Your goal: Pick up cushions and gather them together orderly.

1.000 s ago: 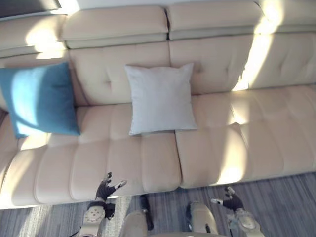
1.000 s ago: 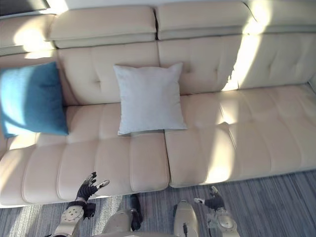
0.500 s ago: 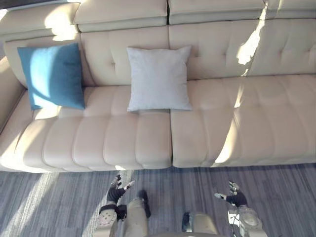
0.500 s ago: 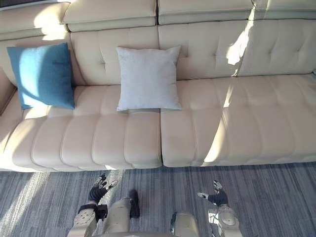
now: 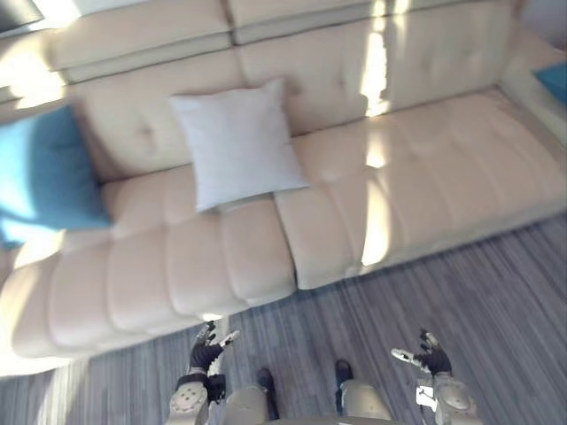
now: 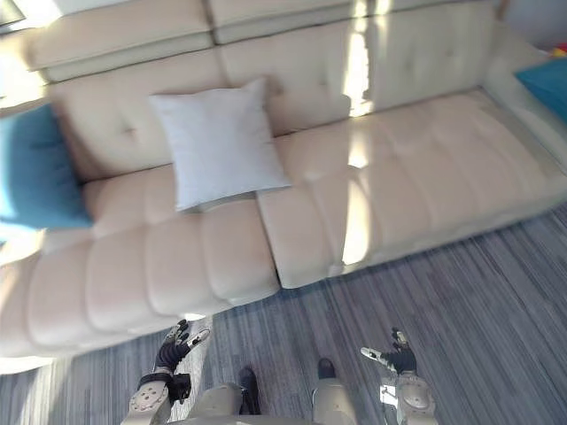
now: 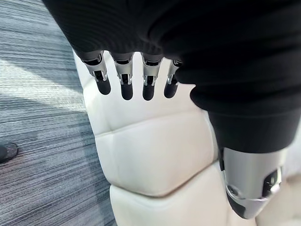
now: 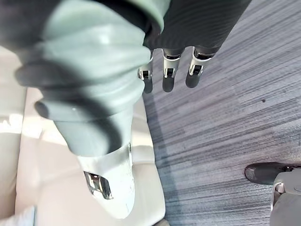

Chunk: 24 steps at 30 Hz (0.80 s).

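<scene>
White cushion point(image 5: 236, 143) shows whole, blue cushion point(image 5: 40, 177) cropped (left edge); left hand point(image 5: 205, 348), right hand point(image 5: 431, 359) splayed.

1. The 2 eye views look down from the head, facing the sofa point(image 5: 425, 177) at an angle; both share its seats and the floor point(image 5: 461, 292) before it.
2. Left wrist view: along the left hand point(image 7: 141, 28), close to the sofa's front edge.
3. Right wrist view: along the right hand point(image 8: 197, 19), toward that same edge.

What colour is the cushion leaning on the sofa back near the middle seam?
Plain pale grey, unpatterned. The cushion shows best in the right eye view.
</scene>
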Motion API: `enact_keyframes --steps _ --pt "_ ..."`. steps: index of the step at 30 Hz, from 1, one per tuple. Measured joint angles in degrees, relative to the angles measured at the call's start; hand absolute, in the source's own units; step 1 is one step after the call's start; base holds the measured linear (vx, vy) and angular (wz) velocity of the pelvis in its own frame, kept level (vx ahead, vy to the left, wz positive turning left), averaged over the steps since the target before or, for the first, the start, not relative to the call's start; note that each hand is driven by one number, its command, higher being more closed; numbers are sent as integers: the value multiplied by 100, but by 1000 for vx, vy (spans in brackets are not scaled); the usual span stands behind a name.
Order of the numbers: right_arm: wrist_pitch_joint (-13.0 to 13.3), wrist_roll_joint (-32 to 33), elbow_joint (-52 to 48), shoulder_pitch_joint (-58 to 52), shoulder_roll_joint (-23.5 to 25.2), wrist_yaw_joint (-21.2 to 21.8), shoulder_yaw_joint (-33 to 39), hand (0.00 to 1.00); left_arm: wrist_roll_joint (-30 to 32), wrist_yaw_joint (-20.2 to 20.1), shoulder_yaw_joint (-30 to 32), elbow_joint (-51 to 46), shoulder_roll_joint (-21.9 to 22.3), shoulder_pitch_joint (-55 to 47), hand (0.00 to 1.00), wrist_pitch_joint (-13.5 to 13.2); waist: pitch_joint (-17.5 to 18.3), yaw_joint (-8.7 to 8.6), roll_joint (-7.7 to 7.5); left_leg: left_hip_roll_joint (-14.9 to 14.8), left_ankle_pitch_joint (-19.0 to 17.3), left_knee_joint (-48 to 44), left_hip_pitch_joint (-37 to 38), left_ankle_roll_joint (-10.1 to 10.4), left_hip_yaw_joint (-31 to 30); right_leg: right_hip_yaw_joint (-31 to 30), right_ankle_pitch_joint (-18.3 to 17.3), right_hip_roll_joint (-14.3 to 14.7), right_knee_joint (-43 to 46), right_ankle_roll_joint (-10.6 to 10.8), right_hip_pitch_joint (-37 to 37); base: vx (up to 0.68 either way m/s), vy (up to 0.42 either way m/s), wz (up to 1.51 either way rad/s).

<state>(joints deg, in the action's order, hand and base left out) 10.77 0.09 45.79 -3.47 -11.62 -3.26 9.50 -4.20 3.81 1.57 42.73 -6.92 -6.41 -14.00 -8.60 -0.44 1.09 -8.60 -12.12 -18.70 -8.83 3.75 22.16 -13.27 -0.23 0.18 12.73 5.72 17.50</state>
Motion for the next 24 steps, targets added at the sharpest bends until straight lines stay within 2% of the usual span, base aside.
enact_keyframes --steps 1,2,3,4,5,6,7,8,10,11,12,13,14,15,17,18,20,21,22,23,24 --pt "1 0 -11 144 1 -20 -131 0 24 -1 -4 -6 -59 70 0 6 -41 -71 13 -245 -56 -19 77 -20 488 642 184 -13 -183 -274 106 -31 1 -242" --pt "-9 0 -7 247 17 -20 -178 0 27 4 -55 -63 -183 160 0 6 -109 -133 -57 -279 -115 -9 289 -16 979 2028 -120 -244 130 -750 184 -23 -24 -207" --pt "-9 -3 -5 257 6 -24 -187 0 27 3 -107 -76 -233 176 0 4 -109 -136 -64 -309 -150 -24 401 -13 1230 2701 -311 -397 266 -902 161 1 -7 -198" --pt "-7 -6 -5 322 -58 -33 -261 0 27 3 -153 -89 -262 215 0 8 -131 -187 -14 -410 -191 -106 628 -32 1729 3811 -517 -700 478 -1196 57 31 -16 -182" --pt "-7 -8 -7 362 -89 -33 -306 0 27 4 -168 -143 -264 216 0 9 -125 -196 42 -494 -292 -172 791 0 2027 4527 -609 -897 612 -1291 -53 70 -66 -211" --pt "-8 -10 -8 390 -104 -33 -348 0 27 4 -191 -185 -277 227 0 7 -113 -175 93 -581 -427 -204 975 153 2305 4952 -693 -972 707 -1150 -137 115 -119 -195" --pt "-9 -21 -13 446 -89 -27 -382 0 27 0 -198 -183 -311 272 0 14 -123 -177 122 -651 -513 -216 1138 283 2557 4920 -742 -940 807 -1083 -119 155 -170 -198" --pt "-9 -21 -80 462 -80 -32 -374 0 28 -9 -224 -177 -354 356 0 42 -129 -235 137 -687 -557 -286 1288 353 2798 4551 -804 -755 948 -1069 6 185 -202 -192" --pt "-10 -22 -231 405 -111 -28 -387 0 28 -13 -215 -186 -322 511 0 47 -124 -232 151 -1012 -554 -904 1381 345 2922 4014 -901 -435 998 -1089 69 196 -164 -171" --pt "-9 -21 -262 430 -133 -31 -390 0 28 -20 -229 -239 -309 522 0 47 -116 -221 179 -1358 -460 -1693 1297 175 2755 3665 -965 -159 982 -1168 29 262 -140 -179" --pt "-8 -20 -350 446 -142 -41 -400 0 27 -51 -270 -278 -271 519 0 47 -133 -212 211 -1662 -283 -2657 1035 -343 2134 3308 -1049 105 885 -1292 -134 273 -120 -176" --pt "-8 -21 -379 426 -147 -46 -433 0 27 -69 -282 -288 -234 514 0 46 -143 -198 216 -1642 -368 -3074 828 -384 1632 3138 -1070 197 853 -1326 -224 294 -64 -170" --pt "-12 -20 -374 429 -212 -94 -526 0 24 -106 -338 -301 -186 472 0 44 -147 -138 209 -1253 -477 -3664 309 -269 540 2747 -1106 304 791 -1377 -392 296 25 -153" --pt "-12 -20 -374 439 -247 -122 -597 0 8 -111 -341 -324 -145 390 0 45 -157 -92 201 -854 -535 -3858 -31 -175 -104 2470 -1118 345 725 -1382 -548 304 53 -166" --pt "-19 -19 -281 430 -214 -186 -615 0 -24 -105 -344 -480 -109 167 0 41 -199 63 169 -199 -551 -3641 -672 -174 -903 1949 -1148 358 505 -1325 -989 289 95 -129" --pt "-25 -19 -246 430 -224 -192 -614 0 -38 -102 -344 -543 -110 117 0 37 -212 123 149 -96 -551 -3481 -846 -173 -1003 1848 -1166 350 453 -1292 -1079 341 129 -88" --pt "-64 -19 -206 485 -233 -209 -620 0 -48 -91 -337 -656 -112 67 0 33 -263 217 234 286 -523 -2628 -1447 -132 -1412 1628 -1261 308 194 -1186 -1481 372 160 -45" --pt "-65 -17 -163 554 -234 -221 -635 0 -48 -81 -331 -657 -111 47 0 34 -262 302 242 474 -427 -2053 -1584 -15 -1518 1538 -1307 251 101 -1137 -1604 497 231 -40" --pt "-59 -15 -68 679 -239 -249 -638 0 -48 -55 -319 -659 -100 28 0 36 -249 407 264 633 -212 -1059 -1624 224 -1585 1437 -1354 217 -117 -1054 -1788 530 247 -37" --pt "-59 -8 66 806 -234 -293 -612 0 -48 -7 -312 -661 -92 27 0 38 -229 473 306 676 271 -192 -1638 88 -1578 1393 -1428 224 -299 -931 -1990 565 253 -27" --pt "-66 -4 97 850 -218 -303 -621 0 -48 13 -296 -651 -97 22 0 41 -221 519 289 706 587 -179 -1620 -102 -1573 1358 -1507 203 -284 -853 -2055 556 226 -19"
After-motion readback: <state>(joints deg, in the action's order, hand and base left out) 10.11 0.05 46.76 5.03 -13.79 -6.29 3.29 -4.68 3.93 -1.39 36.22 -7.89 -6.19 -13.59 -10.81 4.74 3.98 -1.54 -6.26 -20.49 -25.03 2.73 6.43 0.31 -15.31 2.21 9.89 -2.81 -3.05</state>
